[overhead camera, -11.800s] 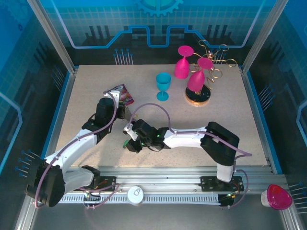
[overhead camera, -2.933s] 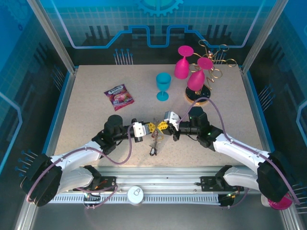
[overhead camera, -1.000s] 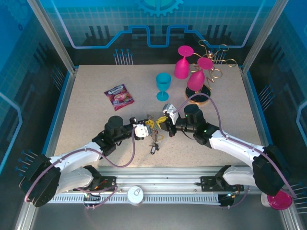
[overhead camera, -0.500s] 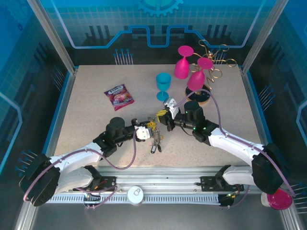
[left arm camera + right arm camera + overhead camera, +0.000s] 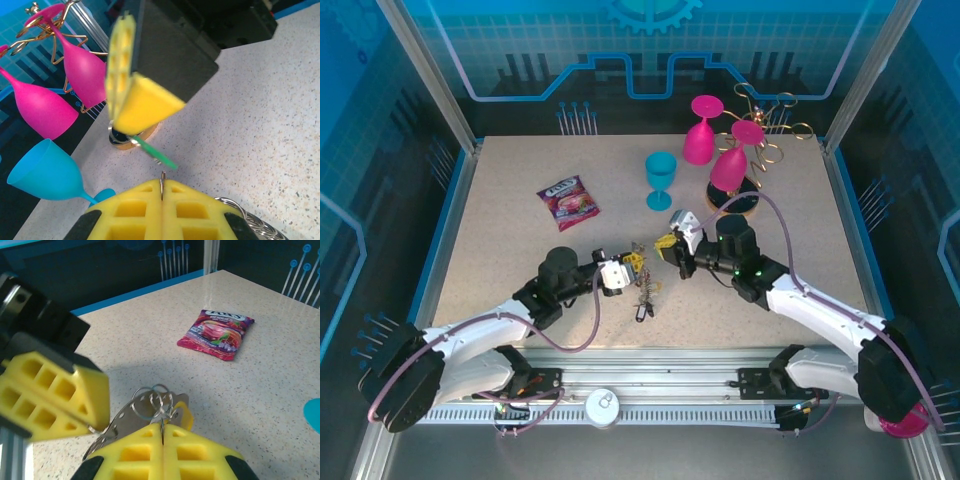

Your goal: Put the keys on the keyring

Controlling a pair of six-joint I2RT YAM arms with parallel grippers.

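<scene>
My left gripper (image 5: 623,268) is shut on the thin wire of the keyring (image 5: 162,179). A bunch of small metal keys (image 5: 642,290) hangs from the keyring just above the table. In the right wrist view this bunch (image 5: 150,405) shows small rings, flat blades and a yellow head. My right gripper (image 5: 670,243) is shut a little to the right of the left one and apart from it. A thin green key (image 5: 155,152) sticks out of its yellow pads (image 5: 150,105) towards the left gripper (image 5: 162,187). Seen from its own wrist, the right gripper (image 5: 161,427) pinches a thin metal edge.
A purple snack packet (image 5: 568,200) lies on the table at the far left. A blue goblet (image 5: 660,180) stands behind the grippers. Two pink glasses (image 5: 700,130) hang upside down on a gold wire rack (image 5: 775,125) with a round base (image 5: 732,203) at the far right.
My right gripper has drawn back a little to the right and farther away from the left one, still shut. The left gripper and the hanging bunch have hardly moved.
</scene>
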